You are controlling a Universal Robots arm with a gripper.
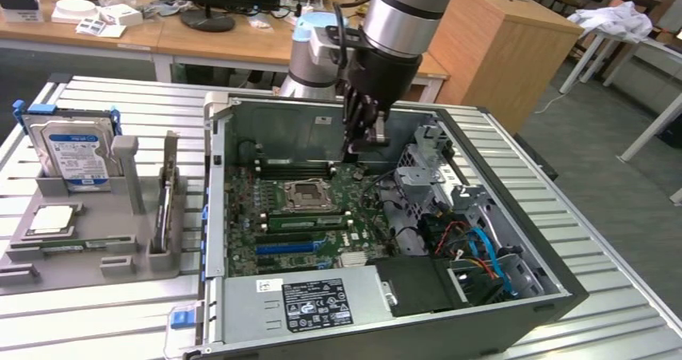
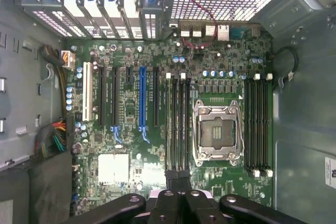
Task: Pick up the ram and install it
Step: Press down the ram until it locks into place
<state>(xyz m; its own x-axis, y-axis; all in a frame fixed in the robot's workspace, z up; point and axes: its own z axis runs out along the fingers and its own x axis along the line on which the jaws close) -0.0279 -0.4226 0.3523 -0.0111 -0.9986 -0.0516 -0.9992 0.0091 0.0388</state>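
My gripper (image 1: 362,146) hangs inside the open computer case (image 1: 219,184), above the motherboard (image 1: 309,216) near its far memory slots (image 1: 299,168). The wrist view looks straight down on the board. There the gripper (image 2: 178,203) is shut, its dark fingers (image 2: 165,205) pressed together over one end of the black memory slots (image 2: 178,124) beside the CPU socket (image 2: 216,132). I see nothing held between them. A long thin stick that looks like the ram (image 1: 163,204) stands on edge in the grey holder tray (image 1: 96,248), outside the case at the exterior view's left.
A silver-and-blue hard drive (image 1: 73,156) stands upright in the tray. A power supply (image 1: 309,300) fills the case's near end, and a drive cage with cables (image 1: 469,240) its right side. Several more slots (image 2: 257,124) lie past the socket. Desks stand behind.
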